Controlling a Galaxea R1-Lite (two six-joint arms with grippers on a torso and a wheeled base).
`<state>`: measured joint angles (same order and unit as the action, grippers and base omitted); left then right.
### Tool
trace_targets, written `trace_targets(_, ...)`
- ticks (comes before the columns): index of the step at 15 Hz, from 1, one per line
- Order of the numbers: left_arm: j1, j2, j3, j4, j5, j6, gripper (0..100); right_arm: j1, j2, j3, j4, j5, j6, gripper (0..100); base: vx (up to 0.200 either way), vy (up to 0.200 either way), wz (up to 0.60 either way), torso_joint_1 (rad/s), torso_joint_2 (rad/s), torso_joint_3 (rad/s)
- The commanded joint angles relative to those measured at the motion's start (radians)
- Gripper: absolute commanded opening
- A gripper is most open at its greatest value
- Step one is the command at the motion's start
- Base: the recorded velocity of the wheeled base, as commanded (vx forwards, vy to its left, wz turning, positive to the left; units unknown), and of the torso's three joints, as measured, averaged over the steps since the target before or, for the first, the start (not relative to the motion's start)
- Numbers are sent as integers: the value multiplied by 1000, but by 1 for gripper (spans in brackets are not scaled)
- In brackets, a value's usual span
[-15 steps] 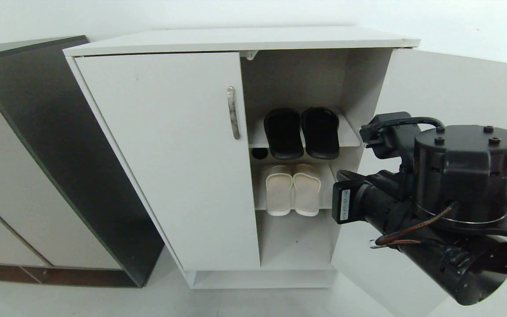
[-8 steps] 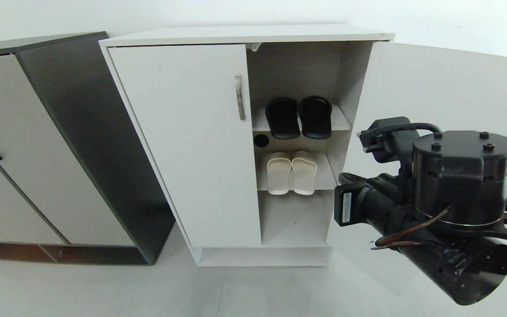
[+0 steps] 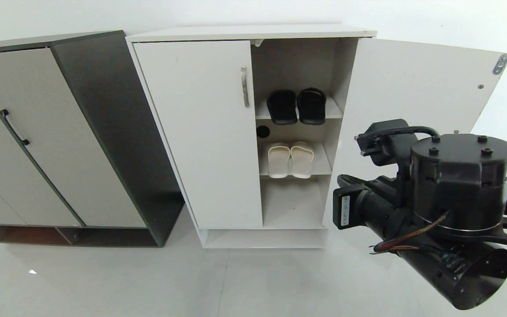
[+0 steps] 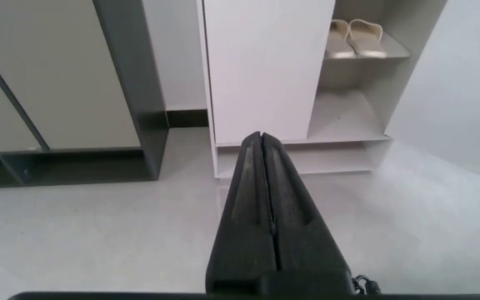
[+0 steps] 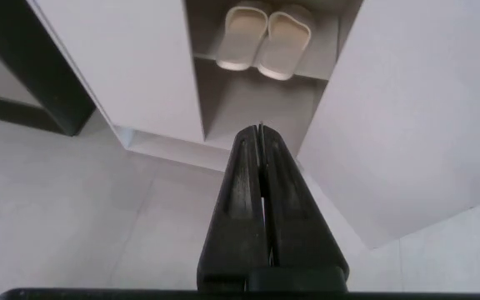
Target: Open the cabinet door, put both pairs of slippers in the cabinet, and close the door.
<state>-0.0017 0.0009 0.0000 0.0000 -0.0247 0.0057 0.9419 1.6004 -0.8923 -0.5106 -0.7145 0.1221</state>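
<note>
Inside cabinet (image 3: pixel 253 33): black slippers (image 3: pixel 296 106) at upper shelf (image 3: pixel 333 112) front edge, white slippers (image 3: pixel 290 159) on middle shelf (image 3: pixel 322 166); I judge both stowed.
Door (image 3: pixel 412 97): wide open; closing remains.
Left gripper (image 4: pixel 261 137), right gripper (image 5: pixel 261 129): pressed together, empty.

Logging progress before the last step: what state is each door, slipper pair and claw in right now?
Right cabinet door: swung wide open.
Left cabinet door: shut.
Black slippers: side by side on the upper shelf, inside the cabinet.
White slippers: side by side on the shelf below, inside the cabinet.
Left claw: shut, holding nothing.
Right claw: shut, holding nothing.
Grey cabinet: door shut.
</note>
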Motion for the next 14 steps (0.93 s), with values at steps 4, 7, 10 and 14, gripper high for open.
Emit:
trace_targets(4,0,1,0,0,0,0,0,-3,4,0,0,0,-10,0,0,0,0,0,0,0)
trace_targets(7,0,1,0,0,0,-1,0,-3,6,3,0,0,-10,0,0,0,0,0,0,0)
trace_targets(10,0,1,0,0,2,-1,0,-3,4,3,0,0,-10,0,0,0,0,0,0,0)
trace_targets(14,0,1,0,0,2,-1,0,-3,1,1,-2,1,-12,0,0,0,0,15,-163,-266)
